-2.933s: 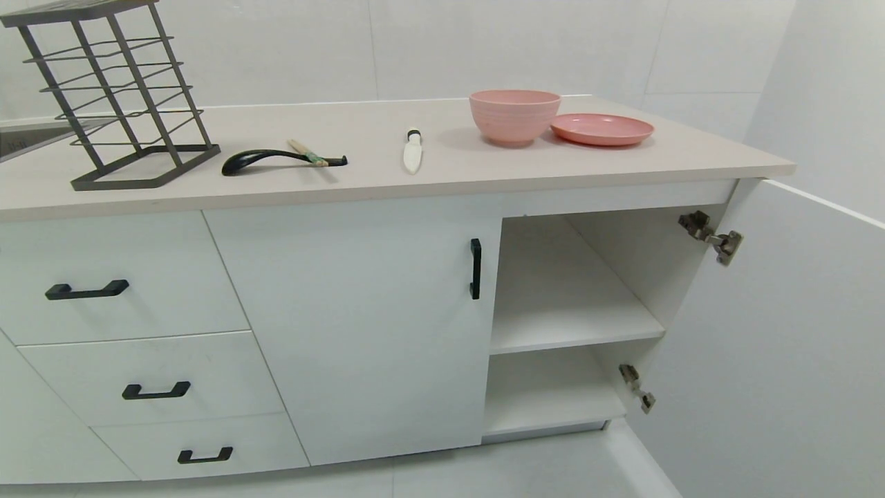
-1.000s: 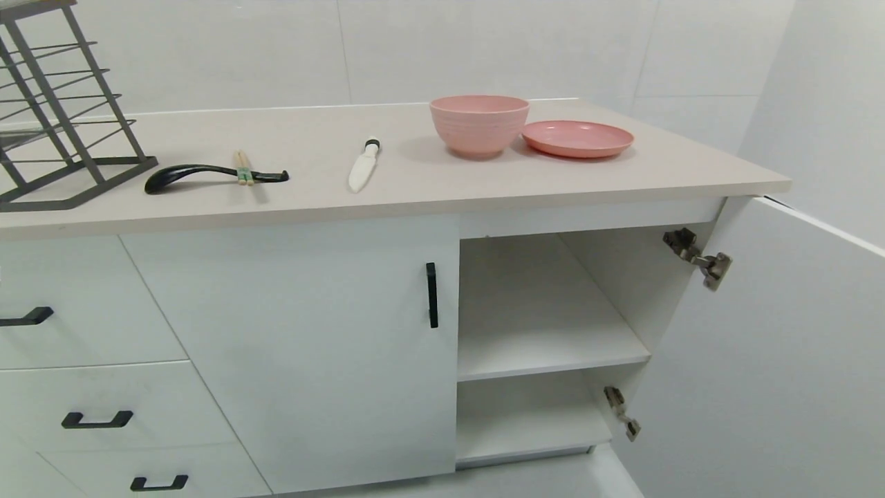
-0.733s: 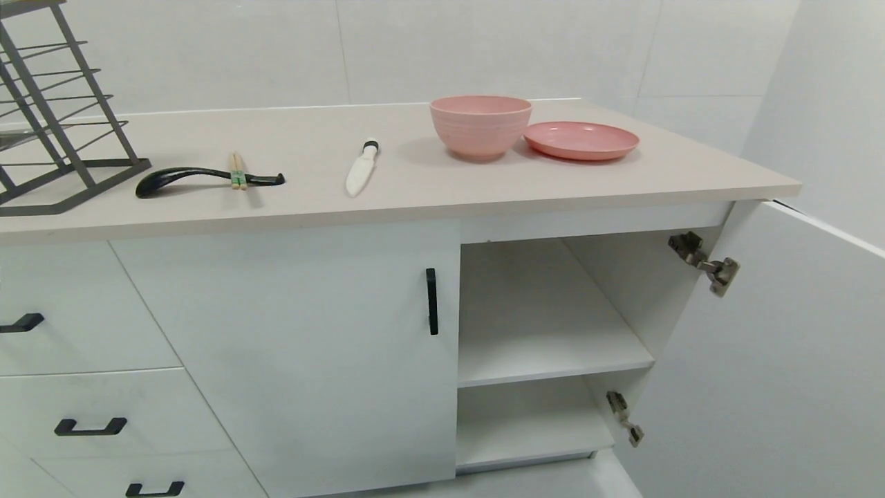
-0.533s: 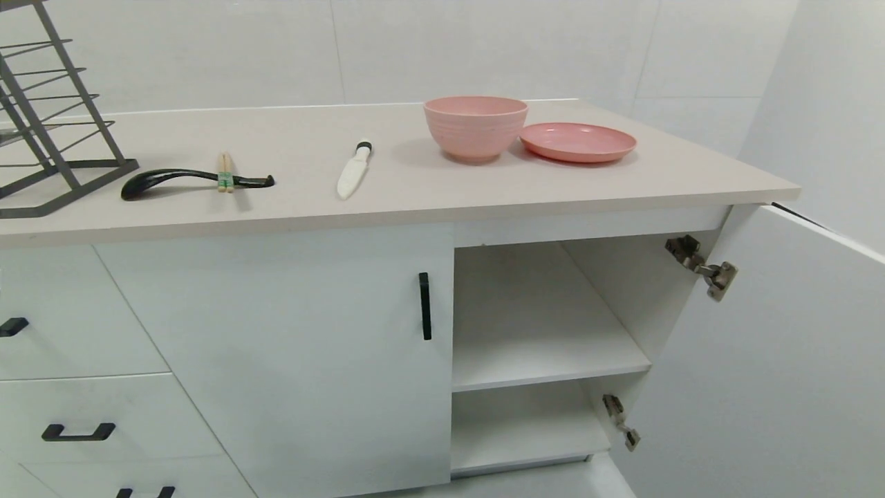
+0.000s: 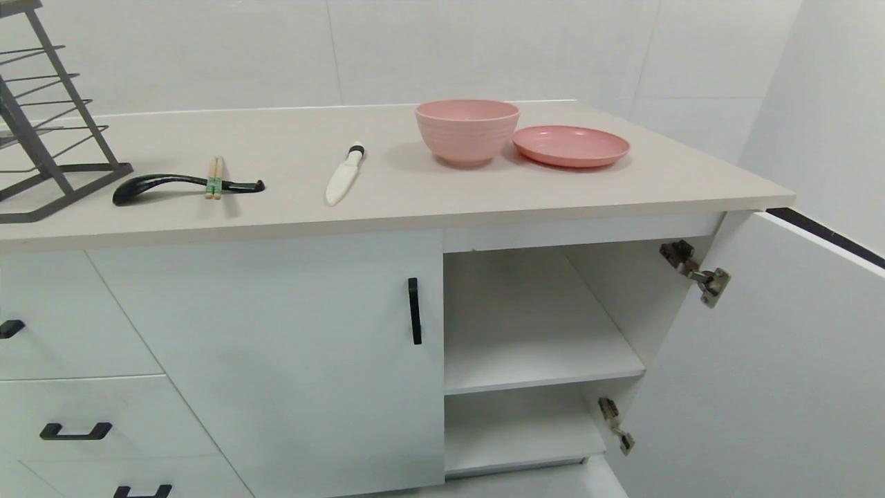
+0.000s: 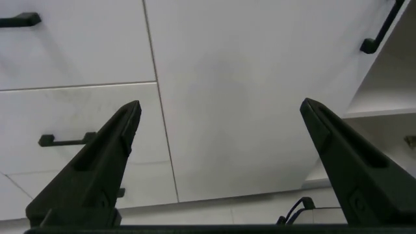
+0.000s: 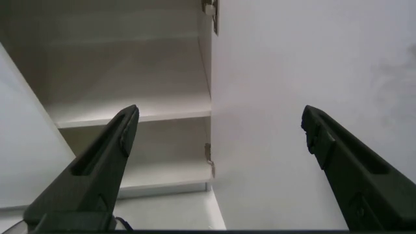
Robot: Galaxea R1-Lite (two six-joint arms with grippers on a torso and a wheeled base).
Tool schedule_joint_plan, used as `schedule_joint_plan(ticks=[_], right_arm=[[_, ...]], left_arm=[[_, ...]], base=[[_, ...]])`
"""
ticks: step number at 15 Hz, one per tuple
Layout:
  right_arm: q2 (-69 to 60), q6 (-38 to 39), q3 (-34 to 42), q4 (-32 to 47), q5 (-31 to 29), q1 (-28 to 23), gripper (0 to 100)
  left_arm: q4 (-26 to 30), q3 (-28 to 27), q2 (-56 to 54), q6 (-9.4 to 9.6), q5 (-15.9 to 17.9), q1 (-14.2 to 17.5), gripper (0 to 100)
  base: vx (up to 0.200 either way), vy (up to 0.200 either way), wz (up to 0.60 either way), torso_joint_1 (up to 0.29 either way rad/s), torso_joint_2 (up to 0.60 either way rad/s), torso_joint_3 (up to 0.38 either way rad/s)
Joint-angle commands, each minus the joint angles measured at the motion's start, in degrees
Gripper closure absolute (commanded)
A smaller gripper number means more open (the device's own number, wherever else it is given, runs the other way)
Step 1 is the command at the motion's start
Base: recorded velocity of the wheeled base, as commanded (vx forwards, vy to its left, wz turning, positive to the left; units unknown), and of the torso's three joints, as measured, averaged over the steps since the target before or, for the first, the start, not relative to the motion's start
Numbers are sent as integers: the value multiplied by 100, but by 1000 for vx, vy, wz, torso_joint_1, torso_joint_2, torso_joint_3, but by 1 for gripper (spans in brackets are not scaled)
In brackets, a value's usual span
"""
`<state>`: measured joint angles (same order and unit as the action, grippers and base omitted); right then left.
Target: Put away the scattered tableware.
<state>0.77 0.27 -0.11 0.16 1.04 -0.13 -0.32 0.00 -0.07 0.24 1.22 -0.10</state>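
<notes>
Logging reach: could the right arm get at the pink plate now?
Probably yes: the plate lies uncovered on the counter, bowl beside it; the open right gripper sits low, facing the cabinet door.

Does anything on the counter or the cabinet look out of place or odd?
Nothing is spilled or broken. The chopsticks lie crosswise on the handle of the black spoon, the white knife lies loose, and the right cabinet door stands open.

The head view looks down across the bench (image 5: 484, 187), with the open cupboard (image 5: 539, 325) at lower right. The left wrist view faces the closed door (image 6: 227, 97) from close, low down; the right wrist view shares the cupboard's shelves (image 7: 130, 112).
</notes>
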Motion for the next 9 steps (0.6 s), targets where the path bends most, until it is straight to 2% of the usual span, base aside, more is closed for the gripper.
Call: schedule_joint_plan(ticks=[1, 4, 9], right_arm=[[11, 8, 2, 11, 2, 5, 0], [11, 0, -7, 11, 2, 5, 0], [11, 8, 2, 11, 2, 5, 0]], left_arm=[[5, 0, 7, 2, 1, 19, 0], [5, 0, 7, 2, 1, 10, 0], [5, 0, 7, 2, 10, 10, 0]], base=[[0, 0, 0, 237, -41, -110], [0, 0, 0, 258, -235, -191], [0, 0, 0, 211, -599, -202]])
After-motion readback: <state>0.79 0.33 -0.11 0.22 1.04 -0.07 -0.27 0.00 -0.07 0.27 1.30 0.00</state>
